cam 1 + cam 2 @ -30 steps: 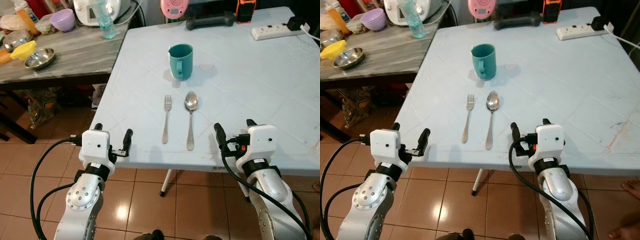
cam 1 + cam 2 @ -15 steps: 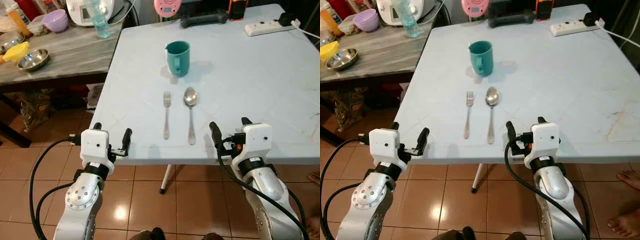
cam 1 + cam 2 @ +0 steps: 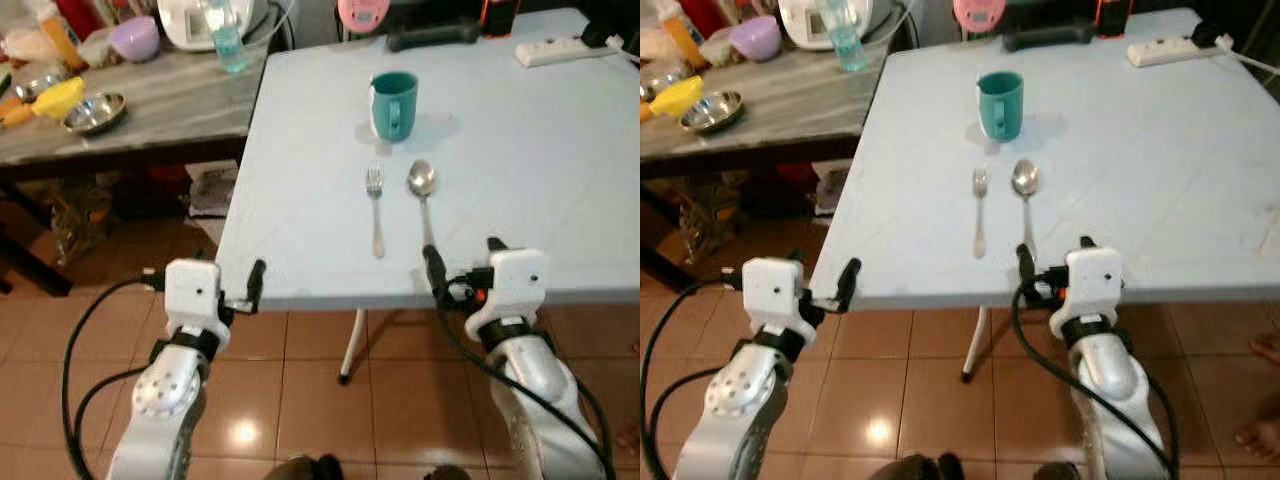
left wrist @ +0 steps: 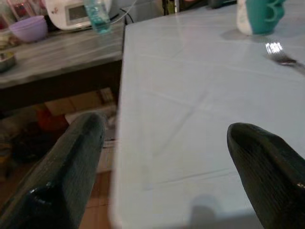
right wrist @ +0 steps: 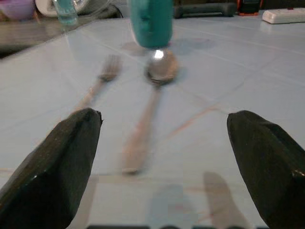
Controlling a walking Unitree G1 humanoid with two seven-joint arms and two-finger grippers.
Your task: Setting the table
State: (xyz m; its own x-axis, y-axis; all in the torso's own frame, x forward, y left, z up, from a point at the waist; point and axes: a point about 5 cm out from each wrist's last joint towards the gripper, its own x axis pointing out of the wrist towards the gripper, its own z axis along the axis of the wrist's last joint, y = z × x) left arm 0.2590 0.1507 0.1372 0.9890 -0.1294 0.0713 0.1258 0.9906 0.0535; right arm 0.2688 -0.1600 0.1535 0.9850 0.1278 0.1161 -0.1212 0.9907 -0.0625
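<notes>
The spoon [image 3: 421, 198] and fork [image 3: 375, 205] lie side by side on the pale blue tabletop [image 3: 560, 170], handles pointing toward the robot, the fork on the left and the spoon just to its right, a narrow gap between them. Both look like thin stamped steel: light, stiff, and slick, lying flat against the surface with almost nothing for a fingertip to get under. The best hold would probably be across the handle at about its middle, pinching from the two long edges, or dragging the piece to the tabletop's near edge so the handle end overhangs. Just beyond them stands the teal mug [image 3: 392, 105], upright, its handle turned toward the robot; it is likely heavier and rigid, possibly ceramic and so breakable if tipped, and would best be taken across the body or by the handle loop. The right tool [image 3: 460, 262] hovers at the near edge of the tabletop just short of the spoon's handle, fingers spread wide and holding nothing; its wrist view looks straight along the spoon. The left tool [image 3: 226, 281] is likewise released and empty, off the tabletop's near left corner above the tiled floor [image 3: 290, 380], well apart from the cutlery.
</notes>
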